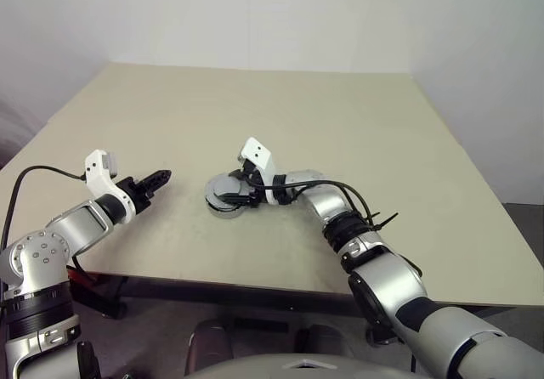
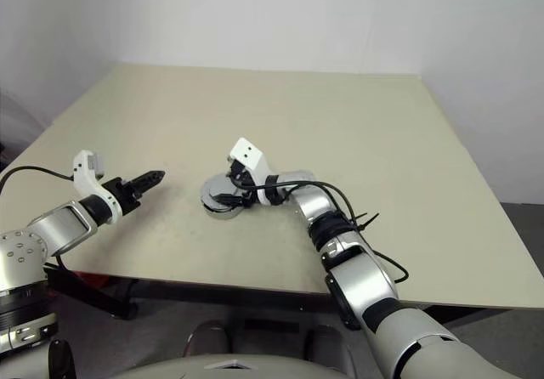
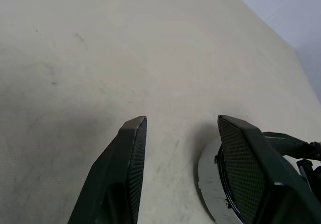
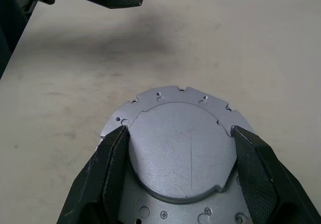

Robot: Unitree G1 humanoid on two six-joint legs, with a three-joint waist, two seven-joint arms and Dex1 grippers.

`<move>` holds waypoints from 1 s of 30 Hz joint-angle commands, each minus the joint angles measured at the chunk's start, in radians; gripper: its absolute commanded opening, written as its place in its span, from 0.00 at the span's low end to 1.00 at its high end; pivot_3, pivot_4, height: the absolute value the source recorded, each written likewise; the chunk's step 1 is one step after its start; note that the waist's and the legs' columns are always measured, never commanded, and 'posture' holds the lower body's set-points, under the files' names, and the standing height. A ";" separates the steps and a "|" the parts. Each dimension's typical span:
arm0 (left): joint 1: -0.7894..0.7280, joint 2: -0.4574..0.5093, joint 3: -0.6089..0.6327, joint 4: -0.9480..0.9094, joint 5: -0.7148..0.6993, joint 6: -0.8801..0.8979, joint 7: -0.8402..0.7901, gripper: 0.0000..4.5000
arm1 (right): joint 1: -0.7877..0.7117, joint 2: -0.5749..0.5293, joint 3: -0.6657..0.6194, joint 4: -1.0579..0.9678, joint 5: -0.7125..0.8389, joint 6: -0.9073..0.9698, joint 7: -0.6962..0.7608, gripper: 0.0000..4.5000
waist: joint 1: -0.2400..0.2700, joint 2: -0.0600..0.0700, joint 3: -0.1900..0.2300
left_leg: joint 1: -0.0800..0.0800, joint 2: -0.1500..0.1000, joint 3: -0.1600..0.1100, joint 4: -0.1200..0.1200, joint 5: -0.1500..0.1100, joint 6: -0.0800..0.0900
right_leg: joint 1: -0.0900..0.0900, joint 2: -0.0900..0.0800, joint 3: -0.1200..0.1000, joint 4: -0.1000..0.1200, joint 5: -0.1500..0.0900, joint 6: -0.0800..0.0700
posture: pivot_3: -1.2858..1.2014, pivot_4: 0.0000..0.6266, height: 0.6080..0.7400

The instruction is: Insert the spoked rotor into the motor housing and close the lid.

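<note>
a plain pale wall backs a wide beige bench (image 1: 340, 141), bare apart from one round metal assembly near its middle. the right gripper (image 4: 180, 133) reaches in low from the side, and its two black fingers (image 4: 108, 169) stand one on either flank of the lid (image 4: 183, 153), a matte-grey disc with small holes and notches round its stepped rim. each finger sits right at the raised centre part's edge, wide apart; whether they press on it or stand just clear i cannot tell. straddling the disc this way looks meant for seating or squaring it, since a hold on opposite sides keeps it level and centred. the lid is not yet seated flat on the motor housing (image 1: 223, 205), whose silvery edge shows beneath it in the head views, between the fingers and directly under the gripper. the spoked rotor would, by my reckoning, already be inside, covered by the lid, so the task looks near its end. the left gripper (image 1: 155, 180) hovers above the bench, well apart from the assembly and pointing toward it, its fingers (image 3: 125, 169) partly spread with nothing between them; it seems parked there to stay out of the working arm's way.
</note>
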 commanded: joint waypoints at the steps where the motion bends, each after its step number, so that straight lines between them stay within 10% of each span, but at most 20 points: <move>1: -0.011 0.009 0.010 -0.020 0.003 -0.009 -0.008 0.53 | -0.001 0.002 -0.018 -0.037 0.013 -0.007 0.010 0.71 | 0.000 0.000 0.000 | 0.000 0.000 0.000 0.000 0.000 0.000 | 0.000 0.000 0.000 0.000 0.000 0.000 | 0.52 0.00 1.00; 30: -0.001 -0.009 0.006 -0.039 0.003 -0.007 0.000 0.53 | -0.019 -0.012 0.025 0.033 -0.092 -0.062 -0.037 0.71 | -0.001 0.000 0.000 | 0.000 0.000 0.000 0.000 0.000 0.000 | 0.000 0.000 0.000 0.000 0.000 0.000 | 0.52 0.00 1.00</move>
